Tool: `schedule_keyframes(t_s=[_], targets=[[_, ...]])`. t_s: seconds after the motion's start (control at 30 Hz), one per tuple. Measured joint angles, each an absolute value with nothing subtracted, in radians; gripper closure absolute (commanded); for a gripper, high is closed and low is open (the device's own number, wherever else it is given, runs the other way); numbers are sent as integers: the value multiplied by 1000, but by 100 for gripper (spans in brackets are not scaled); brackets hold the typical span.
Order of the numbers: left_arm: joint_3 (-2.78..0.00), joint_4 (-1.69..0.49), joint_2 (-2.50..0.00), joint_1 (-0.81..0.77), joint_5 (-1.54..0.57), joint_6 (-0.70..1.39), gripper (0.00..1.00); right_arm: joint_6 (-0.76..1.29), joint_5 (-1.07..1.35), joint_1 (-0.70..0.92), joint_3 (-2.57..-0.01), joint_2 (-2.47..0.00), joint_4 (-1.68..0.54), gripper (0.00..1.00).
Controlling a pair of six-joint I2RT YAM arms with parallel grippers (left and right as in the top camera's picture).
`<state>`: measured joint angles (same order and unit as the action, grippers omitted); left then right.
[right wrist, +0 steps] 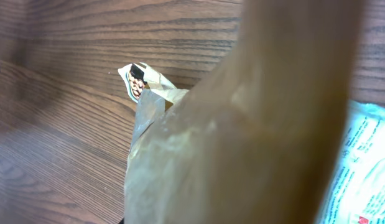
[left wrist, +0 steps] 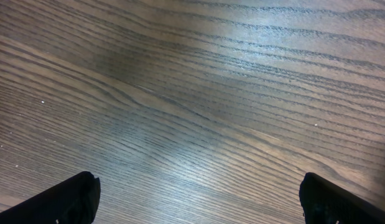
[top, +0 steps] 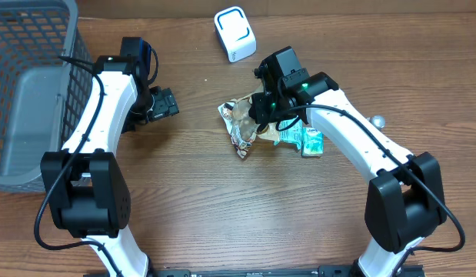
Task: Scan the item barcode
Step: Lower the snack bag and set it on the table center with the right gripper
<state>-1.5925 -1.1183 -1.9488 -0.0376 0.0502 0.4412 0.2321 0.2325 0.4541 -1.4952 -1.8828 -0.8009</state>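
Brown, crinkled film was pinched between the closed jaws of the right gripper [top: 262,115]: a snack bag [top: 241,127], held near one end at the middle of the tabletop [top: 222,223]. The bag was judged light, soft and slippery, likely to sag and crumple, so a hold on a sealed edge, clear of the barcode, was thought best. No barcode could be made out. A teal packet [top: 308,141] lay just beside the bag. The scanner [top: 234,33] stood near, farther back. The left gripper [top: 164,104] was held with jaws wide open over bare wood, nothing between them.
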Motion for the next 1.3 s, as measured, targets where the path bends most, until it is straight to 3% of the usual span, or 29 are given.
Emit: schedule_keyframes(t_s=[0.4,0.73,0.8,0.87,0.93,0.97,1.3], targets=[[-1592,-1118,-1949,-38,50,441,0,298,237,454,-1495,-1884,-812,95],[-1592,-1118,-1949,-39,51,441,0,333,197,454,-1495,-1955,-836,86],[-1592,-1118,-1949,-39,50,441,1,339,183,454,-1494,-1959,-839,76],[-1592,-1119,-1949,-39,50,441,0,345,169,454,-1494,-1959,-838,54],[-1592,-1118,-1949,-39,51,441,1,347,147,454,-1493,-1959,-843,22],[-1592,-1119,-1949,-39,50,441,0,344,130,454,-1493,-1959,-849,0],[-1592,-1118,-1949,-39,50,441,0,340,17,454,-1493,-1959,-857,0]])
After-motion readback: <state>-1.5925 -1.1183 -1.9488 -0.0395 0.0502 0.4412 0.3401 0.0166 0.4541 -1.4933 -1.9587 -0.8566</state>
